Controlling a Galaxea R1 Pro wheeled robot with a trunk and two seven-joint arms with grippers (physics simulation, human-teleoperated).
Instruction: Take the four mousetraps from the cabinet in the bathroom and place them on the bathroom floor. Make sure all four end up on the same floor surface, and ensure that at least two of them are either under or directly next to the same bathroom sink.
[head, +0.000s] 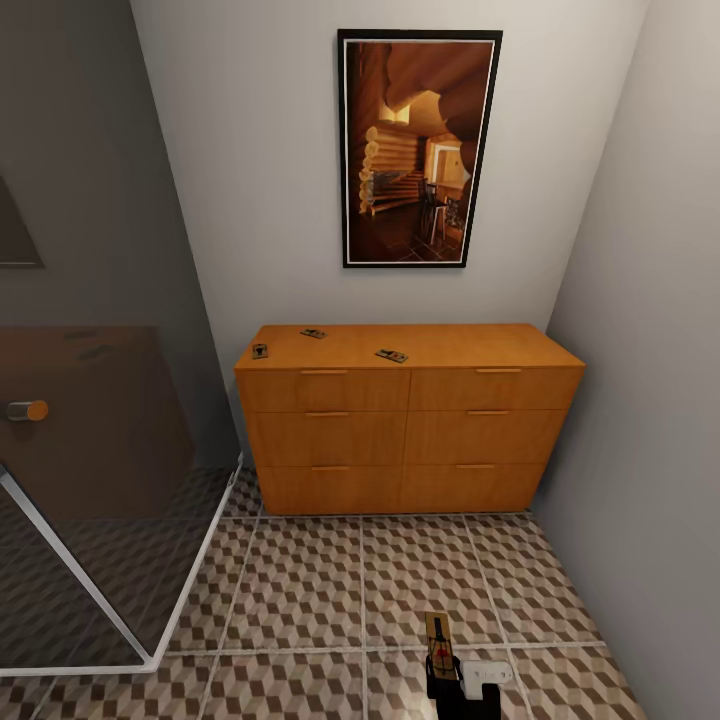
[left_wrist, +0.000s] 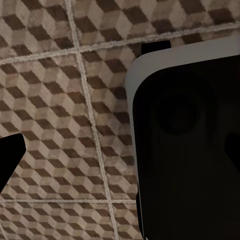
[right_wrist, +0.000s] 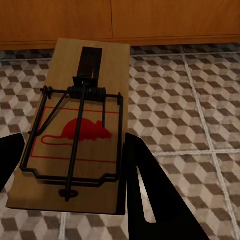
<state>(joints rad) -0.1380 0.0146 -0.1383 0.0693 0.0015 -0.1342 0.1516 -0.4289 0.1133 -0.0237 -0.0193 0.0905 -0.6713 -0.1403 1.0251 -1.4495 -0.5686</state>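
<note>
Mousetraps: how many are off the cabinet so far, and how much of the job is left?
None lies on the floor yet. One mousetrap is in the right gripper, held over the tiles in front of the cabinet. Three more sit on the cabinet top. Left: set this one down, fetch those three, and put two by a sink.

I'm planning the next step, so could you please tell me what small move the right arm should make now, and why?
Probably lower the right tool and set its mousetrap on the floor. The trap looks gripped between the tool's fingers above the tiles, away from the cabinet. Three more traps lie on the cabinet top, so the tool must be freed to fetch them. I see no sink from here.
</note>
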